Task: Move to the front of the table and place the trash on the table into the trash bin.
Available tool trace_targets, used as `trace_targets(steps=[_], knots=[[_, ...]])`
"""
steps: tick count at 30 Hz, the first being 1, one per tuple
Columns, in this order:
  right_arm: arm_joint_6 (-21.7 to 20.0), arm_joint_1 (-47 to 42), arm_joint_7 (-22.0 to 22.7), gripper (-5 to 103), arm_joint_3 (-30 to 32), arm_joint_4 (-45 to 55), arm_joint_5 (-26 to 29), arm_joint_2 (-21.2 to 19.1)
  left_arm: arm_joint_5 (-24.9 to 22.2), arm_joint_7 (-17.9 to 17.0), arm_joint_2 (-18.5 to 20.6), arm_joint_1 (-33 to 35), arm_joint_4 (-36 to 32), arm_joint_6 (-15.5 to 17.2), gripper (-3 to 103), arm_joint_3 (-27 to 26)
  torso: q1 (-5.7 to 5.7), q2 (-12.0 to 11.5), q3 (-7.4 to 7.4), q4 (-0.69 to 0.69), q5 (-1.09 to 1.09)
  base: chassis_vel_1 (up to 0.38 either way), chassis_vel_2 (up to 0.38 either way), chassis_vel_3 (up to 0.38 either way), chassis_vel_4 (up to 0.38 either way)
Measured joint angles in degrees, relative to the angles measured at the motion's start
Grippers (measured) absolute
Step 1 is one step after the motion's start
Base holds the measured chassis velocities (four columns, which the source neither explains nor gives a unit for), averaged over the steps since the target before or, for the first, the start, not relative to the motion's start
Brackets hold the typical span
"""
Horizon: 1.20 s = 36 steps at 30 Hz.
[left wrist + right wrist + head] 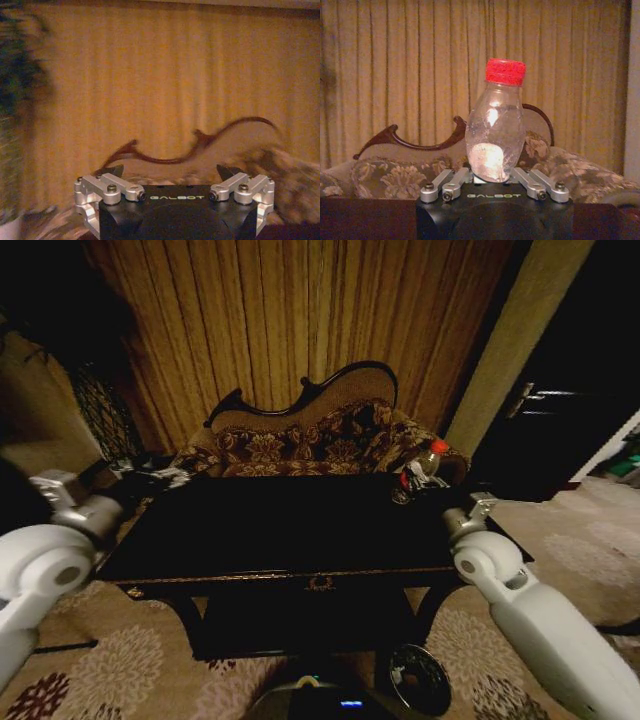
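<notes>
My tabletop (270,525) lies broad and bare from nine through twelve o'clock, so a gripper can sweep across it freely. At one o'clock my right gripper (418,478) is closed around the bottle (428,462), filling the far right corner. The sofa (300,445) walls off the far edge at twelve o'clock. The trash bin (420,677) stands on the floor at five o'clock, just beside the table's front right leg, its mouth open from above.

- Head view was dim, with corners at 10 and 2 o'clock nearly black.
- Left wrist view was motion-blurred.
- Right wrist view was sharp, warmly lit.
</notes>
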Motion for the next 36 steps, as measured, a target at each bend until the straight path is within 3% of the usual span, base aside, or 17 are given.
trace_targets(steps=[3,15,26,36], knots=[[-0.4,-2.9,1.0,24,2.1,1.5,1.1,-1.4,0.1,-0.4,-4.1,3.5,0.2,-0.3,100,-4.3,-0.01,0.0,-0.01,0.01,0.00,0.000,0.000,0.000,0.000],[-0.4,-8.0,1.6,24,7.7,4.6,3.1,-4.5,0.3,4.1,-10.5,11.0,-2.1,0.3,100,-13.3,0.00,0.0,0.00,0.01,0.01,0.000,0.000,0.000,0.000],[-0.5,-9.4,2.3,24,9.7,6.8,3.9,-4.9,0.6,6.8,-10.3,12.3,-2.5,0.5,100,-14.1,0.00,0.0,0.00,0.01,0.01,0.026,-0.027,-0.021,0.022],[-0.6,-11.7,2.3,24,10.4,8.8,2.4,-2.6,0.7,7.9,-9.9,12.9,-2.5,0.4,100,-14.3,0.01,0.0,0.00,0.01,0.01,0.096,-0.098,-0.097,0.099]])
